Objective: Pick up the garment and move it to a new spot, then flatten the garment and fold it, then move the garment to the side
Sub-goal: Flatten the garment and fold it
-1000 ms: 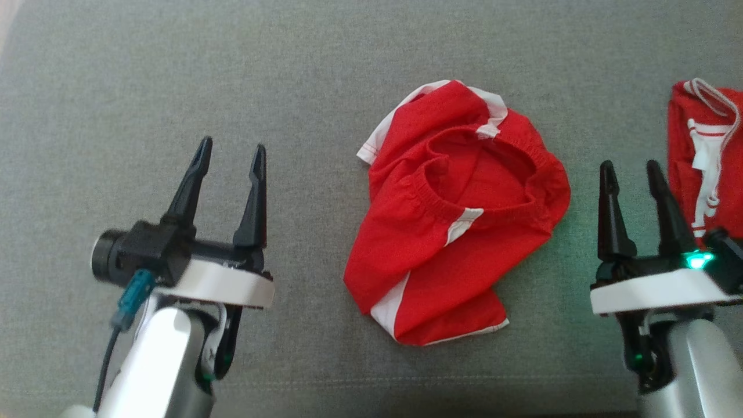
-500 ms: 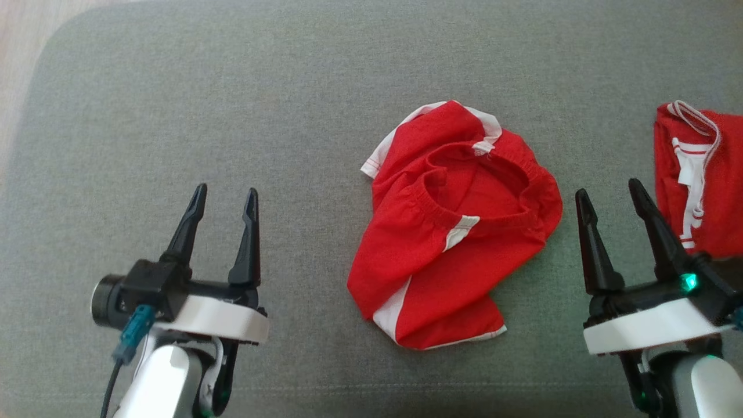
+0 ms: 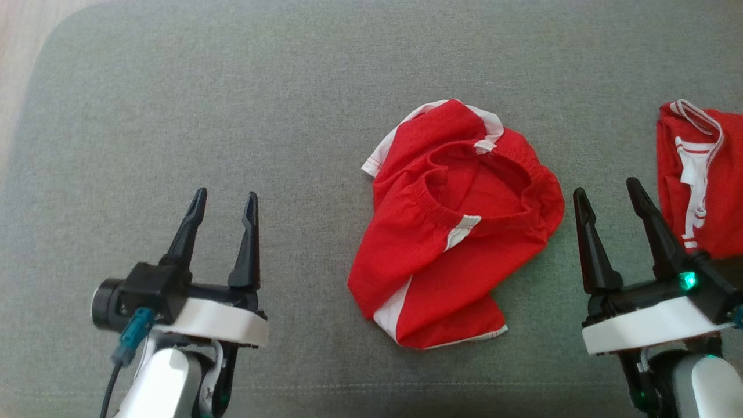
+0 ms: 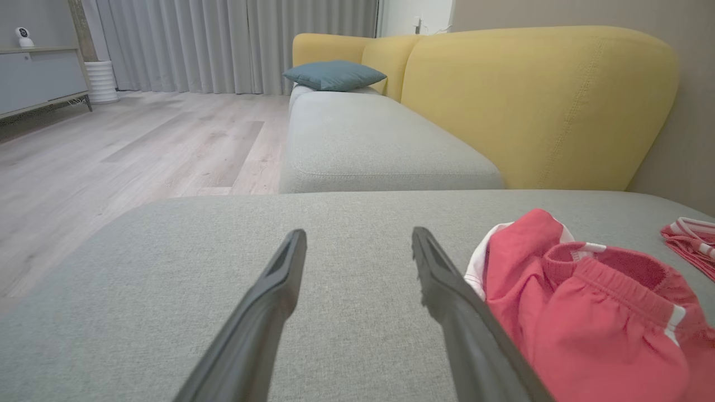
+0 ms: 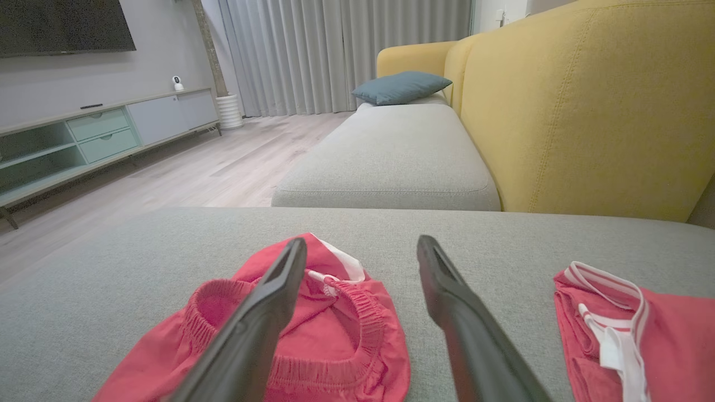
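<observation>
The garment (image 3: pixel 458 226) is a pair of red shorts with white side stripes, lying crumpled in the middle of the grey cushion (image 3: pixel 174 116), waistband open upward. It also appears in the left wrist view as the red shorts (image 4: pixel 586 312) at right, and in the right wrist view as the same shorts (image 5: pixel 335 329) behind my left finger. My left gripper (image 3: pixel 225 200) hovers open to the left of the garment, well apart from it. My right gripper (image 3: pixel 606 188) stands open just right of the garment, holding nothing.
A second red garment (image 3: pixel 702 174) with white trim and a drawstring lies at the cushion's right edge, close to my right gripper. The cushion's rounded far-left corner meets wooden floor (image 3: pixel 17 35). A yellow sofa back (image 4: pixel 530 100) and another grey seat (image 5: pixel 385 156) lie beyond.
The head camera has shifted, so the whole scene sits lower and the cushion's far-left corner has come into view. Both grippers stay open and the garment lies as before.
</observation>
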